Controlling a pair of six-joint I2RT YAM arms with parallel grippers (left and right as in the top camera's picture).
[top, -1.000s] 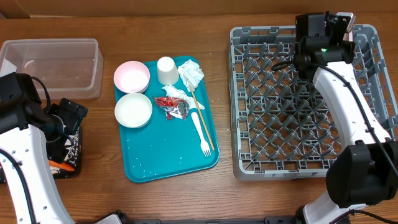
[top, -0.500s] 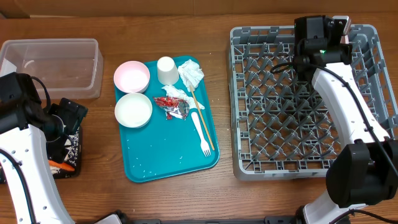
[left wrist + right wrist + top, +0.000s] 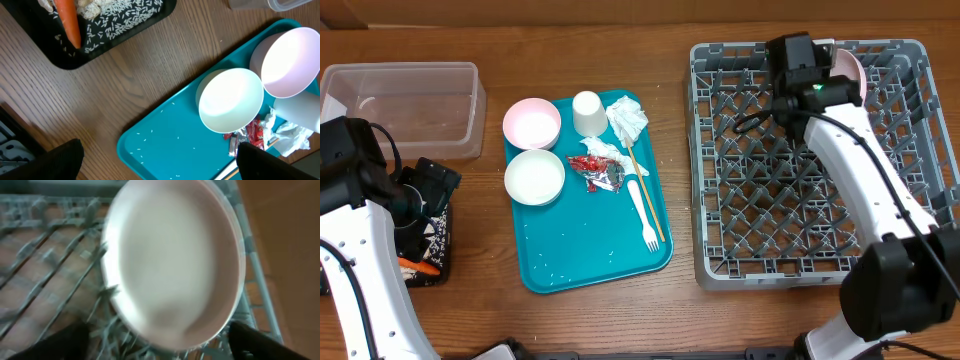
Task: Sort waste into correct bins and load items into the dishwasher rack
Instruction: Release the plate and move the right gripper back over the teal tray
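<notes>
The R claw (image 3: 159,330) is up at the far side of the grey rack (image 3: 697,170). Its two fingers (image 3: 55,342) are spread wide & hold nothing. Right in front of them the pink plate (image 3: 172,265) stands on its edge btw the pegs, in the far right part of the rack. That pic is blurry, so the plate only looks free of the fingers; I can't rule out a tiny touch.

The L claw (image 3: 160,145) hangs high over the wood table (image 3: 125,85), spread wide w/ nothing in it. It is btw the black tray (image 3: 62,59) & the teal tray (image 3: 590,240). The black tray holds the orange carrot (image 3: 67,22) & rice (image 3: 120,15). The clear tub (image 3: 405,100) sits near it, further back.

On the teal tray are a white bowl & a pink bowl right next to each other, w/ the cup (image 3: 587,112) just beside the far one. The napkins (image 3: 627,118) lie by the cup, & the foil wrapper (image 3: 598,170) is near the middle. The fork (image 3: 646,228) & chopsticks (image 3: 632,160) lie side by side along the right edge.
</notes>
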